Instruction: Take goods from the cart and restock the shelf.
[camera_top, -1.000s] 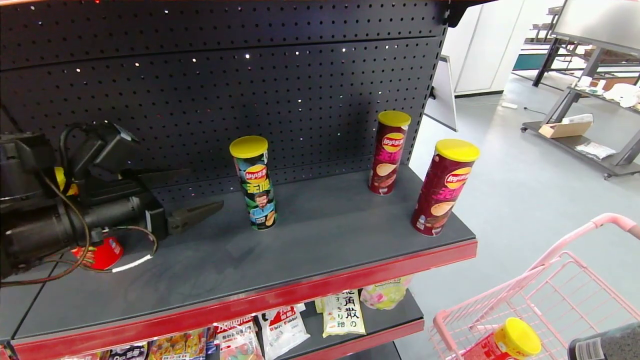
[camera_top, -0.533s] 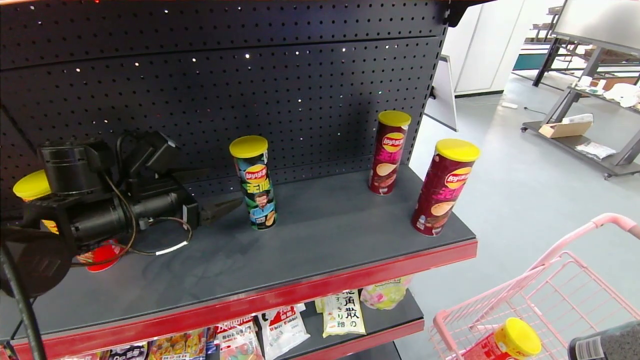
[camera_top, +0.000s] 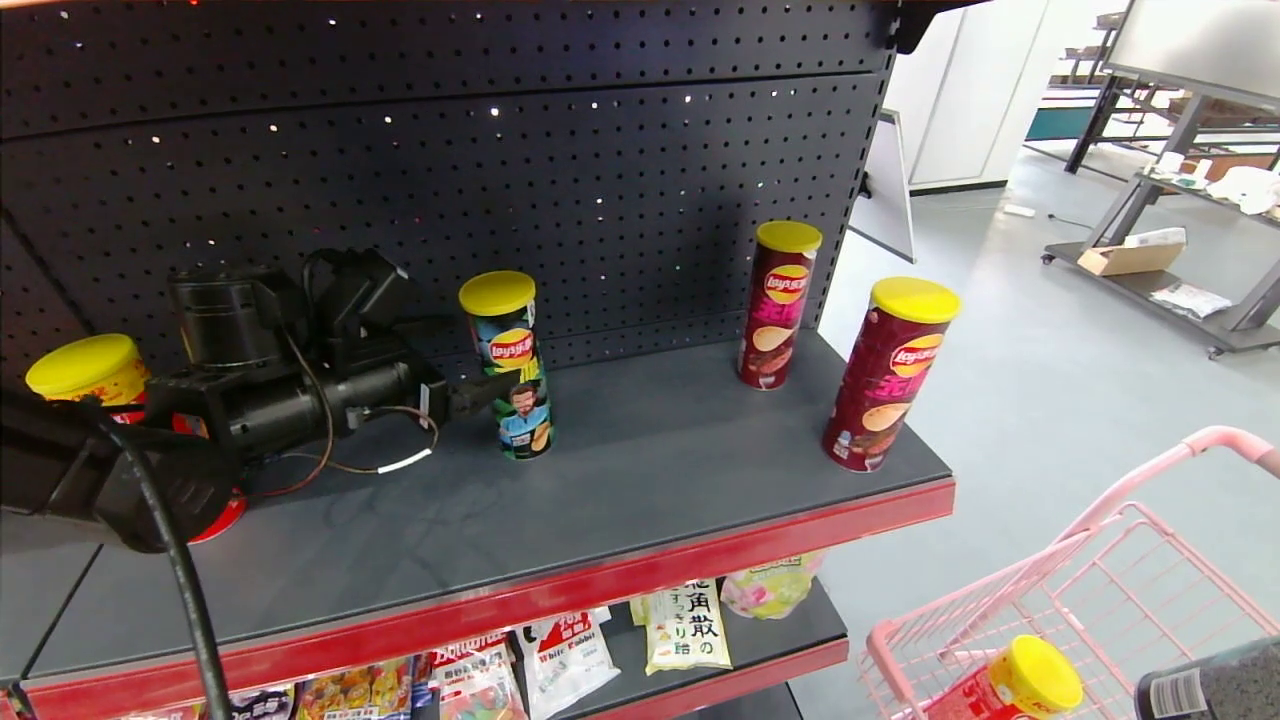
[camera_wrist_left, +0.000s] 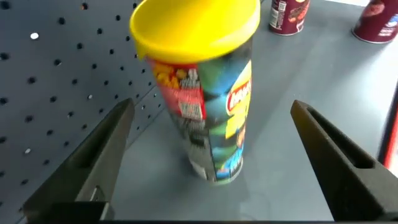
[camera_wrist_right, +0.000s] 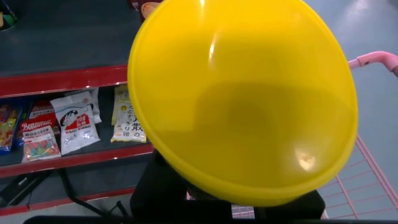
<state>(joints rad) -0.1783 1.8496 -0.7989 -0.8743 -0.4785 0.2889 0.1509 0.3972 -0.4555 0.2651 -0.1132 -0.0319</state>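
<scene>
A teal chip can (camera_top: 510, 345) with a yellow lid stands upright mid-shelf. My left gripper (camera_top: 503, 385) reaches it from the left, open, one finger on each side of the can. In the left wrist view the can (camera_wrist_left: 217, 143) sits between the spread fingers of that gripper (camera_wrist_left: 211, 109), and I cannot tell whether they touch it. A red can with a yellow lid (camera_top: 1035, 680) is held tilted over the pink cart (camera_top: 1100, 570), in my right gripper. Its yellow lid (camera_wrist_right: 242, 93) looms close in the right wrist view.
Two maroon cans (camera_top: 775, 310) (camera_top: 890, 380) stand at the shelf's right end. Another red can (camera_top: 85, 368) stands far left behind my arm. The grey shelf board (camera_top: 640, 480) has free room in front. Snack bags (camera_top: 685, 625) fill the lower shelf.
My left arm has slid right along the shelf until its fingers straddle the teal can, uncovering the red can at far left. The right arm and cart stay still.
</scene>
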